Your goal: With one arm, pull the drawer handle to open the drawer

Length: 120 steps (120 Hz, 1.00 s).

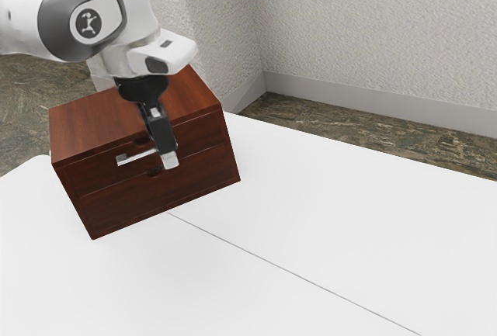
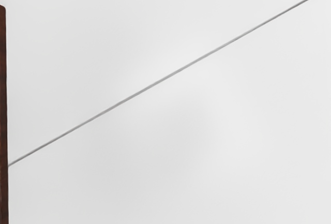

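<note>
Reaching down from 11 o'clock, the gripper [image 1: 168, 161] hangs right at the 3 o'clock end of the silver handle [image 1: 132, 159]. I cannot tell if it is open or closed. The handle is on the drawer [image 1: 198, 148] of a brown wooden box [image 1: 101, 119], at 9 o'clock on the white table [image 1: 349, 219].

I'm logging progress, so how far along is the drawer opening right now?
Done: the pincer sits at the end of the silver handle, so the approach looks finished. In hand: taking hold, though I can't tell if it grips. Left: the whole pull; the drawer front looks flush with the wooden cabinet, not yet opened.
</note>
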Motion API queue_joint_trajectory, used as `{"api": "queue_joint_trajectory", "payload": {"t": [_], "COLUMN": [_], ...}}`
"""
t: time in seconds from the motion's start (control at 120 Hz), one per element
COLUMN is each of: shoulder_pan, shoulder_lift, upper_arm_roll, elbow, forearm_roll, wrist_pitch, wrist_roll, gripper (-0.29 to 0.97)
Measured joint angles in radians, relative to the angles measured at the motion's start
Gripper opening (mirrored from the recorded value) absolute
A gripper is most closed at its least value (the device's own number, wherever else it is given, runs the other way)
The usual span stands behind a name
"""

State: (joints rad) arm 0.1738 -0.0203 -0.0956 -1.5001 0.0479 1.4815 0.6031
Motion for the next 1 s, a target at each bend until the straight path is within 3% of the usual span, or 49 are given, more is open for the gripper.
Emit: {"api": "queue_joint_trajectory", "payload": {"t": [0.392,0.567,0.75,0.942,1.0], "shoulder_pan": [-0.088,-0.022,-0.032,-0.027,-0.027], "shoulder_lift": [-0.039,-0.089,-0.071,-0.085,-0.089], "upper_arm_roll": [0.014,0.033,0.034,0.037,0.038], "elbow": [-0.054,-0.159,-0.162,-0.217,-0.237], "forearm_roll": [0.019,0.046,0.076,0.155,0.168], "wrist_pitch": [0.032,0.096,0.141,0.224,0.250], "wrist_roll": [0.111,0.128,0.127,0.114,0.106], "gripper": [0.68,0.68,0.68,0.68,0.61]}}
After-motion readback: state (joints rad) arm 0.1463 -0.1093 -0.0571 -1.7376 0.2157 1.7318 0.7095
